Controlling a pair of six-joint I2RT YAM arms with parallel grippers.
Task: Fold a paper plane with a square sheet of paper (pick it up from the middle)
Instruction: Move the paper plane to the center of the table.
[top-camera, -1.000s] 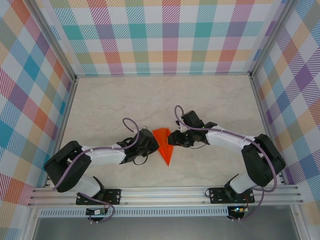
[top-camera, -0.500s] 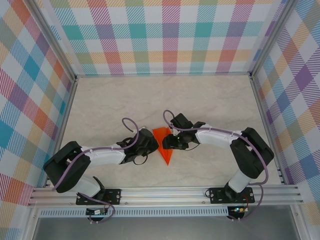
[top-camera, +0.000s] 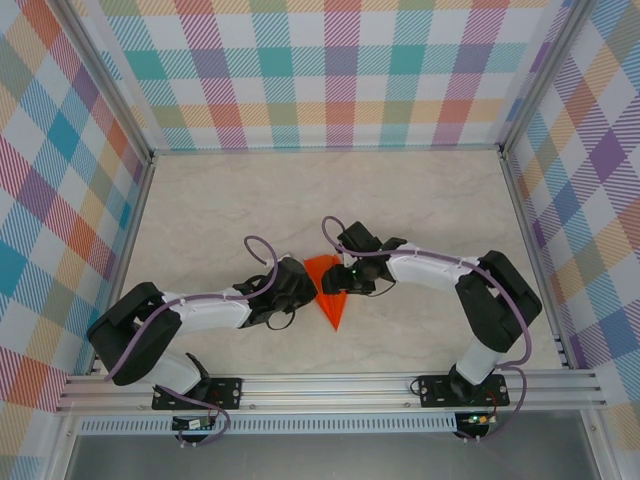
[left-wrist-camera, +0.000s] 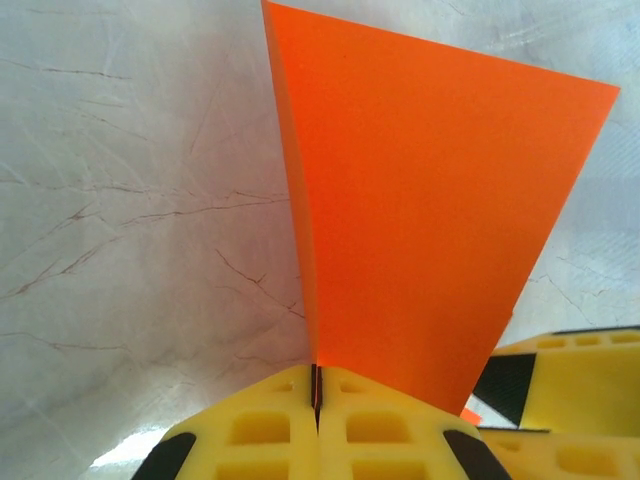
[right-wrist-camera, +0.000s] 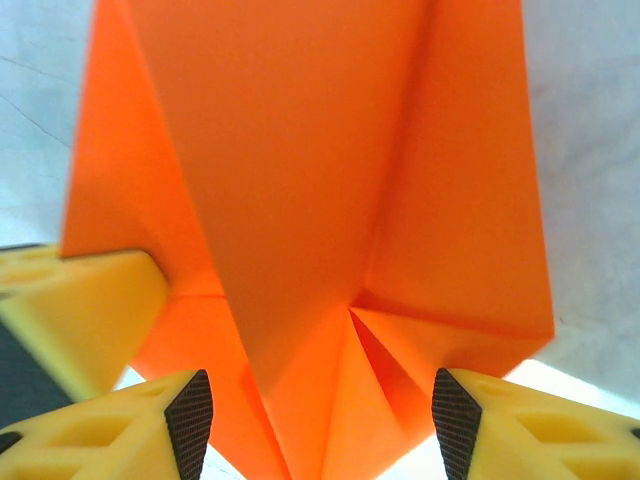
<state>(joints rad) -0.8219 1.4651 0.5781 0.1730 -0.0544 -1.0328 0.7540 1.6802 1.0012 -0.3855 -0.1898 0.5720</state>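
Yellow left fingers (left-wrist-camera: 260, 430) clamp the bright orange folded paper dart (left-wrist-camera: 420, 220) at nine o'clock, probably anchoring it while parted, empty right fingers (right-wrist-camera: 540, 430) straddle three o'clock.

Light is bright and even; shadows are faint. The paper (right-wrist-camera: 300, 150) looks soft and blurred in the right wrist view

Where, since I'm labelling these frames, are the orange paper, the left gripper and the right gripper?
orange paper (top-camera: 328, 303), top view, its narrow near part.
left gripper (left-wrist-camera: 316, 382), left wrist view, seam of its shut fingertips pinching the paper.
right gripper (right-wrist-camera: 320, 405), right wrist view, midway between its spread fingertips.
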